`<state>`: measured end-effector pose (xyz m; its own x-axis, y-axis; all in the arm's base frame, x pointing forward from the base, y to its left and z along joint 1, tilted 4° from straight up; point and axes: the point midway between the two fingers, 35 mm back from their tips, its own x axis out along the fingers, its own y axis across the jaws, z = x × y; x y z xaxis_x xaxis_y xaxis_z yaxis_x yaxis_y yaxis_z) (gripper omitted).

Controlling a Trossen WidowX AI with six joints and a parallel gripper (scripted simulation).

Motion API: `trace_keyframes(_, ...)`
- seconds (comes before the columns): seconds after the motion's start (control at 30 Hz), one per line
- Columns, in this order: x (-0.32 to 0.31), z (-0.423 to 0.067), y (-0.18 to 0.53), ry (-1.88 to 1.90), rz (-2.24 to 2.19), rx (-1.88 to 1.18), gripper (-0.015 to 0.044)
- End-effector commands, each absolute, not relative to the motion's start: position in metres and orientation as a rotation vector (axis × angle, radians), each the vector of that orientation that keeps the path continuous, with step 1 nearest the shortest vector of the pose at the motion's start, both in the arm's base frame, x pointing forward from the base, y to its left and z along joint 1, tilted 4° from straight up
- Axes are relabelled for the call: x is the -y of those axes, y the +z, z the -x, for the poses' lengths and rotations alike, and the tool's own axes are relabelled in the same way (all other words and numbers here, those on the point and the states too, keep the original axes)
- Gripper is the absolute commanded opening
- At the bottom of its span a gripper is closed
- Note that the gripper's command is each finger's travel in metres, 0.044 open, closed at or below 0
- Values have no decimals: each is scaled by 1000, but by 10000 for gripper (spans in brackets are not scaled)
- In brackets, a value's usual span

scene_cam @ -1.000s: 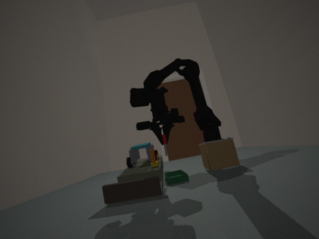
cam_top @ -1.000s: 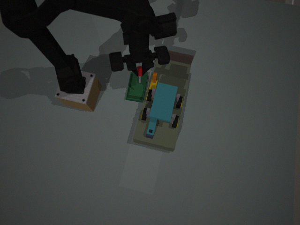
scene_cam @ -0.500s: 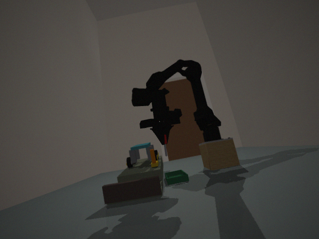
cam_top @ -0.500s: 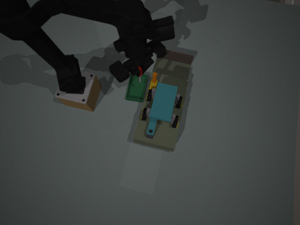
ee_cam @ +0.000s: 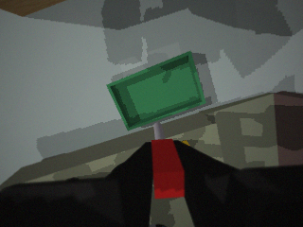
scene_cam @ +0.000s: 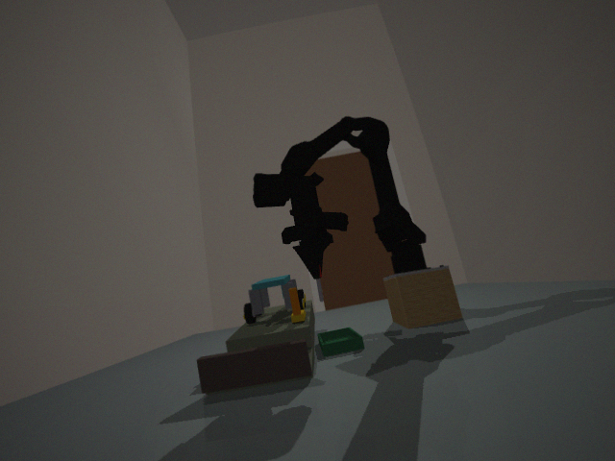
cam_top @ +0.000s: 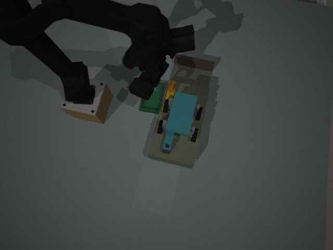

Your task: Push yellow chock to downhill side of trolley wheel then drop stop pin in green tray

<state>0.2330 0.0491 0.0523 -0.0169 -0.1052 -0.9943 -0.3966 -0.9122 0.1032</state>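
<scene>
Pin over the tray

The hand (ee_cam: 167, 163) pinches the pin (ee_cam: 167, 165) by its red head, shaft pointing down toward the tray (ee_cam: 158, 90), which lies below and slightly ahead.

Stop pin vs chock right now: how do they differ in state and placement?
The stop pin is off the ramp, clamped by its red head in the gripper; the chock sits on the ramp, untouched.

The pin hangs in the air above the green tray; the chock rests against a wheel of the trolley.

The pin is slim with a grey shaft; the chock is a blocky yellow wedge with an orange handle.

Shared: both lie toward the tray side of the trolley.
</scene>
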Motion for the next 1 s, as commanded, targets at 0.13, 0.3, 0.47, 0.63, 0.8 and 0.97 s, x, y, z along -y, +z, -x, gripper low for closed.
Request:
trace_keyframes(0.13, -48, -234, 54, 2163, 2138, -261, 0)
trace_keyframes(0.3, -48, -234, 54, 2174, 2146, -237, 0)
trace_keyframes(0.47, -49, -228, 47, 2189, 2153, -208, 0)
trace_keyframes(0.63, -50, -217, 34, 2217, 2165, -155, 0)
trace_keyframes(0.8, -50, -216, 32, 2212, 2158, -138, 0)
trace_keyframes(0.97, -52, -217, 19, 2160, 2108, -27, 0)
